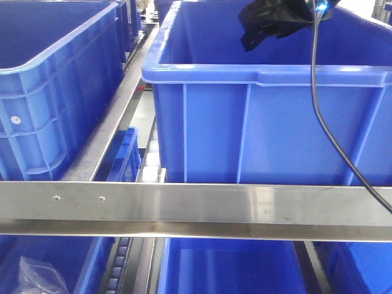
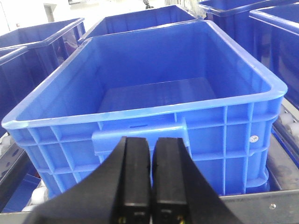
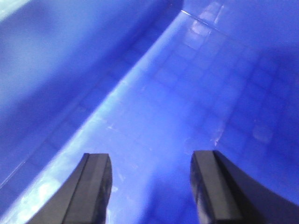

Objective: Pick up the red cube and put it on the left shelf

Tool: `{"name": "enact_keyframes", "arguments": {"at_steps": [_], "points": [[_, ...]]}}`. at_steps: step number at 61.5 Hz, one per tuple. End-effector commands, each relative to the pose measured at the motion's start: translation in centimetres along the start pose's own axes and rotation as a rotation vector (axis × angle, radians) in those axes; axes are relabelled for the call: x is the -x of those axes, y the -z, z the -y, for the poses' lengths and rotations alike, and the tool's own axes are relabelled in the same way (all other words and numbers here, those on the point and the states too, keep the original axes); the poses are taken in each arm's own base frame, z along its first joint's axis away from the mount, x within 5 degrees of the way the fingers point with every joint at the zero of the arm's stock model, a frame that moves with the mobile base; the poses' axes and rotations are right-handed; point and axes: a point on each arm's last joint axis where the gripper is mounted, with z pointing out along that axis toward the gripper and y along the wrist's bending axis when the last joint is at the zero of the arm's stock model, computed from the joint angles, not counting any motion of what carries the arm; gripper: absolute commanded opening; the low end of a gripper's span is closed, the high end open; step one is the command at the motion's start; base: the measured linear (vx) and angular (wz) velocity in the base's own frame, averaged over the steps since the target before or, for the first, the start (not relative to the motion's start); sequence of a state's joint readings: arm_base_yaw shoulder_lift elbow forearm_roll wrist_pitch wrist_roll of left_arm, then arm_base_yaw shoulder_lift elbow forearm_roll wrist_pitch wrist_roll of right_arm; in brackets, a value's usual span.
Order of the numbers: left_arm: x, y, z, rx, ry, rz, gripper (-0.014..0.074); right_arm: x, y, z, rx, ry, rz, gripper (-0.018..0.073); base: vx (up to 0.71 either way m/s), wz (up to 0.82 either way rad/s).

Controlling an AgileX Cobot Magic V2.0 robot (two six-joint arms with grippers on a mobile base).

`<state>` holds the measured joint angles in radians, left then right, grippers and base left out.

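The red cube is not in any view. The left shelf's flat steel front rail (image 1: 184, 202) with two small screws crosses the front view, and large blue crates stand on the rack. My right arm (image 1: 275, 21) reaches down into the big blue crate (image 1: 263, 128) at the top right. My right gripper (image 3: 150, 156) is open and empty above that crate's blue floor (image 3: 187, 93). My left gripper (image 2: 152, 144) is shut and empty, just in front of a blue crate's near wall (image 2: 224, 140), above the steel rail (image 2: 271, 205).
A second blue crate (image 1: 55, 92) stands at the left, parted from the first by a steel rail and white rollers (image 1: 150, 162). A black cable (image 1: 324, 122) hangs over the crate's front. Lower crates (image 1: 226, 269) sit below; one holds a clear plastic bag (image 1: 40, 275).
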<state>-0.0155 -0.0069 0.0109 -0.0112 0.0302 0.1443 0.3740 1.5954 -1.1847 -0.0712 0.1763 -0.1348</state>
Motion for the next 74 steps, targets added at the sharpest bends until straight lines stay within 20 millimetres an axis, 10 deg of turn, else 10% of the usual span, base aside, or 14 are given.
{"name": "enact_keyframes", "arguments": {"at_steps": [1, 29, 74], "points": [[0.0, -0.1, 0.0, 0.004, 0.005, 0.062, 0.0106, 3.4, 3.5, 0.5, -0.021, -0.006, 0.146, 0.0467, -0.01, -0.07], [0.0, -0.1, 0.0, 0.004, 0.005, 0.062, 0.0106, 3.6, 13.3, 0.8, -0.066, -0.043, 0.436, 0.0467, -0.01, 0.06], [0.0, -0.1, 0.0, 0.004, 0.005, 0.062, 0.0106, -14.7, 20.7, 0.8, -0.336, -0.285, 0.502, 0.0467, 0.00, 0.00]]}}
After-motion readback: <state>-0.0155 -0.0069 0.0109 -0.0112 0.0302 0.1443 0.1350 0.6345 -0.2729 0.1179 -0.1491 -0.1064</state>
